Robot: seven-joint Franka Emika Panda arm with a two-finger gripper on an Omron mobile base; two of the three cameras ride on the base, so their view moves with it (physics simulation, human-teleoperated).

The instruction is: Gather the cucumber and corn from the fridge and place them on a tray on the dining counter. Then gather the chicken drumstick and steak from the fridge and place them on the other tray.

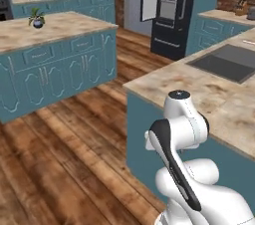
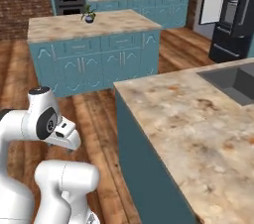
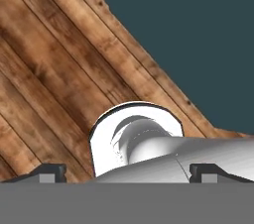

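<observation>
Island (image 1: 55, 27) with potted plant (image 1: 37, 19) stands to the left of open fridge (image 1: 172, 12)

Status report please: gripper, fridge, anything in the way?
Gripper open, empty, over wood floor. Fridge far ahead, one door open. Dining counter alongside, between base and fridge.

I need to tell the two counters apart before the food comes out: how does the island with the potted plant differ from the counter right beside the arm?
The island carries a small potted plant; the near counter holds a dark recessed sink. The island's front shows panelled doors and drawers; the near counter's side facing the arm is plain teal. The island stands across the wooden floor; the near counter sits next to the arm. Both have mottled beige stone tops on teal bases.
</observation>
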